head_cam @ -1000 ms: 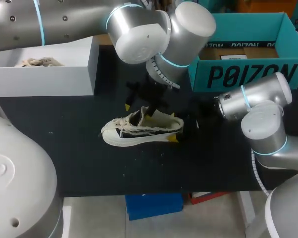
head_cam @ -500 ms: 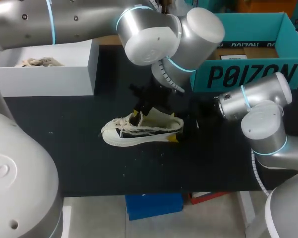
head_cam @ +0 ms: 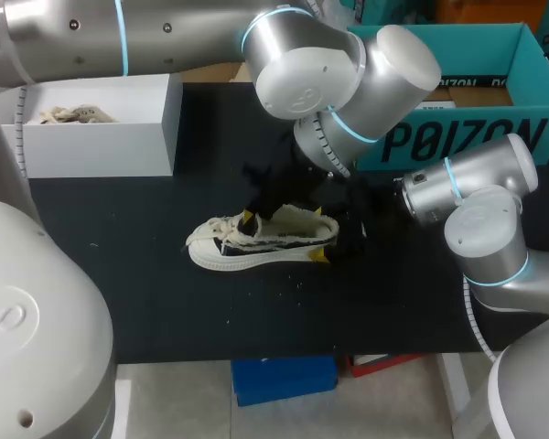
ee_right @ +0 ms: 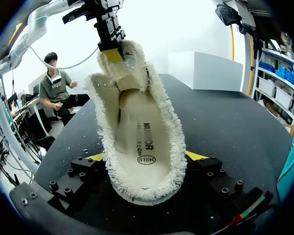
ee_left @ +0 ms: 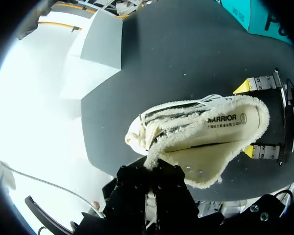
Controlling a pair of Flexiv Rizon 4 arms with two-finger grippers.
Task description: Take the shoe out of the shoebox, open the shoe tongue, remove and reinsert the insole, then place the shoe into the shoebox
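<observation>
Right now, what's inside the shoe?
The insole lies flat inside the shoe, with its heel print showing. The left gripper holds the tongue pulled up. The toe end of the interior is hidden beneath the tongue.

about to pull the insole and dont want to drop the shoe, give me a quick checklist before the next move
1. right fingers clamp shoe heel from both sides: ok
2. left fingers pinch tongue: ok
3. tongue lifted off opening: ok
4. insole exposed, flat inside: ok
5. free fingers for the insole: not ok, both busy
6. shoebox empty: cannot tell
</observation>
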